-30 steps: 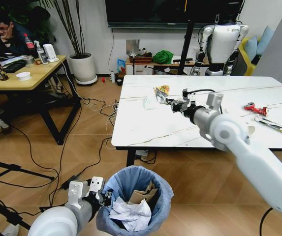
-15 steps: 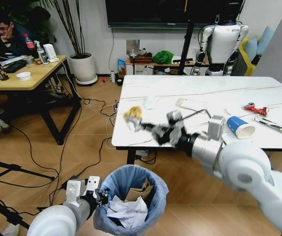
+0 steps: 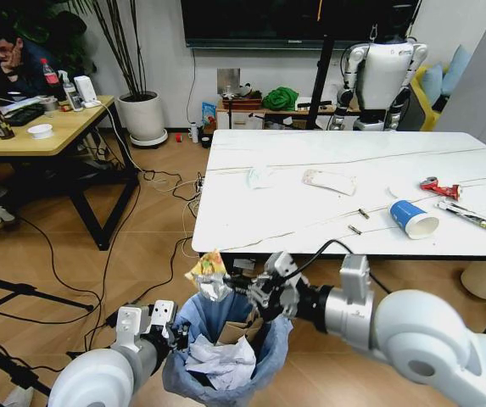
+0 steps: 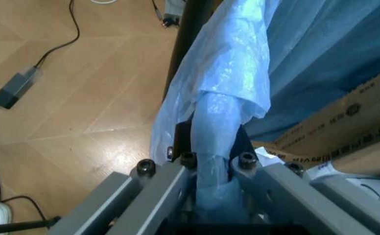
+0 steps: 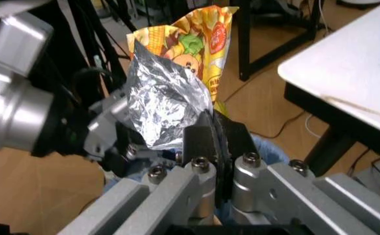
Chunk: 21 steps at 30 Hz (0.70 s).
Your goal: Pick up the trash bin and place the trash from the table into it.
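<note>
The trash bin [image 3: 226, 356], upright in the left claw's [image 3: 175, 337] grip, sits under the right claw's [image 3: 236, 287] pinched wrapper [image 3: 208, 273].

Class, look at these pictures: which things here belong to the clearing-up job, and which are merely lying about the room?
Belonging to the job:
trash bin, gripped at its rim by the left gripper
yellow snack wrapper, pinched in the right gripper above the bin
paper cup, red wrapper, mask on the table

Lying about:
yellow desk
potted plant
floor cables
</note>
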Available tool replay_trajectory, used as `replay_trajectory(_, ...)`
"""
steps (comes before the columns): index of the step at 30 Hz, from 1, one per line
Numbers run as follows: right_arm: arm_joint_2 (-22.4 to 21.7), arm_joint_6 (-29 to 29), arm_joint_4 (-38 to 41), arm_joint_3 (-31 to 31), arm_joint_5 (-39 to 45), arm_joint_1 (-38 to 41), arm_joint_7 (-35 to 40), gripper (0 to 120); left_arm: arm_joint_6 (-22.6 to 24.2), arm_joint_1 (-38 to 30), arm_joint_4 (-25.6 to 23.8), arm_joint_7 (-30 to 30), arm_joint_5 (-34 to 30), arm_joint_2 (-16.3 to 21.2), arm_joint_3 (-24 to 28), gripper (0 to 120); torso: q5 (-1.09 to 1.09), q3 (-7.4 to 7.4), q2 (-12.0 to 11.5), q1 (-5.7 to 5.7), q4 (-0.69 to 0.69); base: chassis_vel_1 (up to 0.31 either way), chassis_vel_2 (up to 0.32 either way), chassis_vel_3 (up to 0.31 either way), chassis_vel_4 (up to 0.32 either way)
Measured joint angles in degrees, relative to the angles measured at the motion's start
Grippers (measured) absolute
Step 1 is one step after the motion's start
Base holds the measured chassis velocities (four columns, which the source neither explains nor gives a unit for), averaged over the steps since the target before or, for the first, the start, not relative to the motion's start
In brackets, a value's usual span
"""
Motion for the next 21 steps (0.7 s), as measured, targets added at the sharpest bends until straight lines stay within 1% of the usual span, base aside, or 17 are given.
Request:
replay_trajectory(6, 0.7, -0.2, -1.0, -2.5, -2.1, -1.0, 0.5, 1, 0.0, -0.3, -0.1, 0.0, -0.6, 0.5, 0.2, 0, 0.00, 0.00, 0.0, 0.00, 0.00, 0.000, 0.000, 0.000, 0.000)
replay_trajectory(8, 0.8, -0.3, -1.1, -2.8, -2.8, -1.8, 0.1, 12, 0.0, -0.6, -0.1, 0.0, -1.0, 0.7, 0.2, 0, 0.00, 0.00, 0.0, 0.00, 0.00, 0.000, 0.000, 0.000, 0.000)
replay_trajectory(9, 0.8, -0.3, -1.1, -2.8, -2.8, -1.8, 0.1, 12, 0.0, -0.6, -0.1, 0.0, -1.0, 0.7, 0.2, 0, 0.00, 0.00, 0.0, 0.00, 0.00, 0.000, 0.000, 0.000, 0.000)
replay_trajectory(12, 1.0, -0.3, -1.0, -3.1, -3.5, -2.7, -0.3, 26, 0.0, -0.8, -0.1, 0.0, -1.3, 0.9, 0.2, 0, 0.00, 0.00, 0.0, 0.00, 0.00, 0.000, 0.000, 0.000, 0.000)
replay_trajectory(13, 1.0, -0.3, -1.1, -3.1, -3.7, -2.9, -0.4, 29, 0.0, -0.8, -0.1, -0.1, -1.4, 1.0, 0.1, 0, 0.00, 0.00, 0.0, 0.00, 0.00, 0.000, 0.000, 0.000, 0.000)
replay_trajectory(14, 1.0, -0.3, -1.1, -3.1, -3.7, -2.9, -0.4, 29, 0.0, -0.8, -0.1, -0.1, -1.4, 1.0, 0.1, 0, 0.00, 0.00, 0.0, 0.00, 0.00, 0.000, 0.000, 0.000, 0.000)
replay_trajectory(16, 1.0, -0.3, -1.1, -3.0, -4.0, -3.2, -0.8, 41, 0.0, -0.7, -0.2, -0.1, -1.5, 1.0, 0.0, 0, 0.00, 0.00, 0.0, 0.00, 0.00, 0.000, 0.000, 0.000, 0.000)
replay_trajectory(17, 1.0, -0.3, -1.1, -3.0, -4.0, -3.2, -0.8, 41, 0.0, -0.7, -0.2, -0.1, -1.5, 1.0, 0.0, 0, 0.00, 0.00, 0.0, 0.00, 0.00, 0.000, 0.000, 0.000, 0.000)
replay_trajectory(18, 1.0, -0.3, -1.1, -2.9, -4.1, -3.3, -0.8, 45, 0.0, -0.6, -0.2, -0.1, -1.5, 1.0, 0.0, 0, 0.00, 0.00, 0.0, 0.00, 0.00, 0.000, 0.000, 0.000, 0.000)
replay_trajectory(20, 1.2, -0.3, -1.1, -2.7, -4.4, -3.7, -0.9, 56, 0.0, -0.4, -0.3, -0.1, -1.5, 0.9, -0.1, 0, -0.01, 0.00, 0.0, 0.00, 0.00, 0.000, 0.000, 0.000, 0.000)
replay_trajectory(21, 1.2, -0.3, -1.1, -2.7, -4.4, -3.7, -0.9, 56, 0.0, -0.4, -0.3, -0.1, -1.5, 0.9, -0.1, 0, -0.01, 0.00, 0.0, 0.00, 0.00, 0.000, 0.000, 0.000, 0.000)
